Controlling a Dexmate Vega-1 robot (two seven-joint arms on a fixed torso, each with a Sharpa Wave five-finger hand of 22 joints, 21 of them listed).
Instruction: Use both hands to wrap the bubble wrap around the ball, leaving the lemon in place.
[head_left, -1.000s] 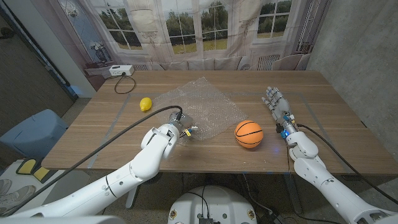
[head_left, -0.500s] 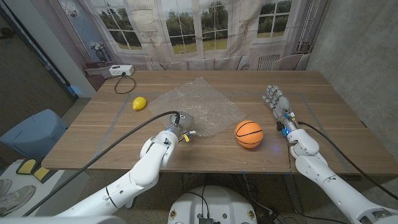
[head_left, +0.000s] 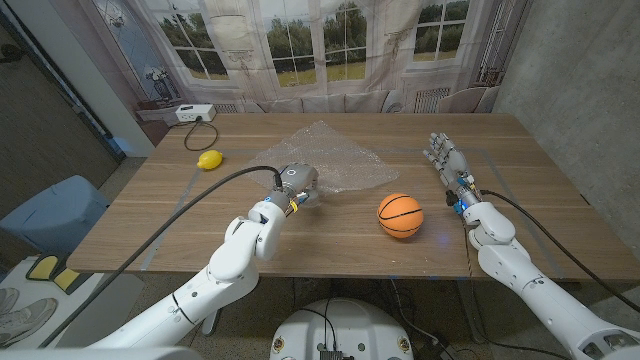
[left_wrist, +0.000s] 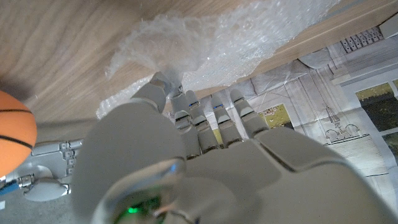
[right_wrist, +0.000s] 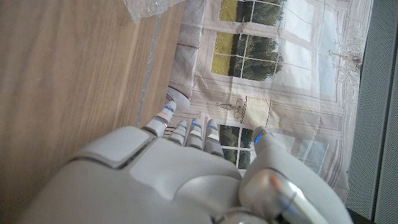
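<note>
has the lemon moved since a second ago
Yes. In the head view the lemon has shifted left and slightly farther back, away from the ball, which has stayed in the same spot.

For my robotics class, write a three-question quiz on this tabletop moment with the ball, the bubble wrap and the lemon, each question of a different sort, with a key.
1. True or false: the bubble wrap already covers the ball.
2. Which hand is at the wrap's near edge? A) left hand B) right hand C) both
3. Fill in: the lemon lies on the robot's ____ side of the table.

Key
1. False: the ball sits bare on the wood, beside the wrap.
2. A: the left hand has its fingers on the wrap; the right hand stands apart, fingers spread, holding nothing.
3. Left, away from the wrap.
</note>
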